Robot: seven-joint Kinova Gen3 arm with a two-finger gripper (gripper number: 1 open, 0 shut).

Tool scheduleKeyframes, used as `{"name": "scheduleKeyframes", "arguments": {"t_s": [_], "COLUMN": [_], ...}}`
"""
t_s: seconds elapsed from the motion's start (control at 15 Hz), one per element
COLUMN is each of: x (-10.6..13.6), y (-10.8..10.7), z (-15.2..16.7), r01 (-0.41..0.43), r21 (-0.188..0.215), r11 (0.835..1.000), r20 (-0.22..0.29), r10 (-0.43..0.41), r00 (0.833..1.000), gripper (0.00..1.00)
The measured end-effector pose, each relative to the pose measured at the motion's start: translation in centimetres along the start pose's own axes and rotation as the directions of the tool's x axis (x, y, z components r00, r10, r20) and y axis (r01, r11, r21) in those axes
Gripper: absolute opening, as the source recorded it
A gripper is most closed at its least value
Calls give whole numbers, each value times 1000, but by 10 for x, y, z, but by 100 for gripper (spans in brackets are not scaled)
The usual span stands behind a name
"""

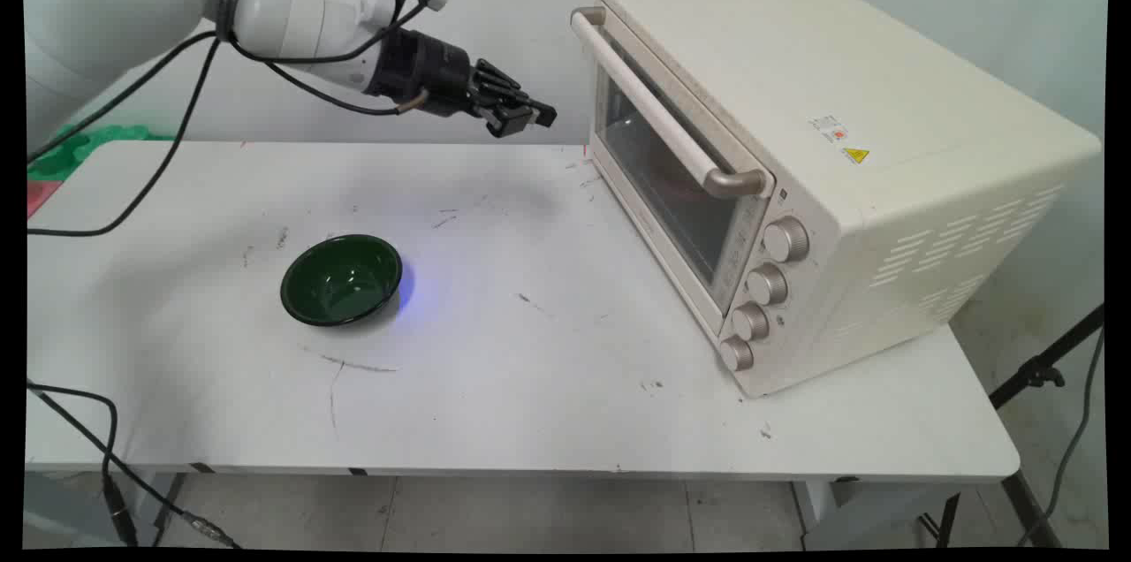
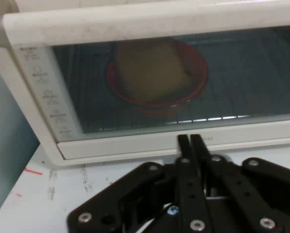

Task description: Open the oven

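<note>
My black gripper [image 1: 541, 114] hangs above the table's far side, pointing at the cream toaster oven [image 1: 822, 147], a short way left of its closed glass door [image 1: 658, 164]. Its fingers are shut with nothing between them; in the hand view the gripper [image 2: 189, 141] meets tip to tip in front of the oven door [image 2: 183, 82]. Behind the glass a red plate [image 2: 196, 90] on the rack carries a tan piece of bread [image 2: 152, 70]. The door's handle bar [image 1: 658, 116] runs along the door's top edge.
A dark green bowl [image 1: 342, 279] stands empty on the white table [image 1: 530, 385], left of centre. Several control knobs [image 1: 767, 284] line the oven's front right. Black cables [image 1: 132, 182] hang from the arm at left. A stand leg [image 1: 1043, 368] shows at right.
</note>
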Motion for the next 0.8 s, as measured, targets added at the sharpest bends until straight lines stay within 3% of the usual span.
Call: {"name": "scheduleKeyframes", "arguments": {"t_s": [0.07, 0.8], "x": [0, 8], "y": [0, -3], "z": [-2, -29], "r01": [-3, -20], "r21": [0, 17], "r11": [1000, 1000], "r20": [-1, 5], "r10": [3, 20], "r00": [1000, 1000], "gripper": [100, 100]}}
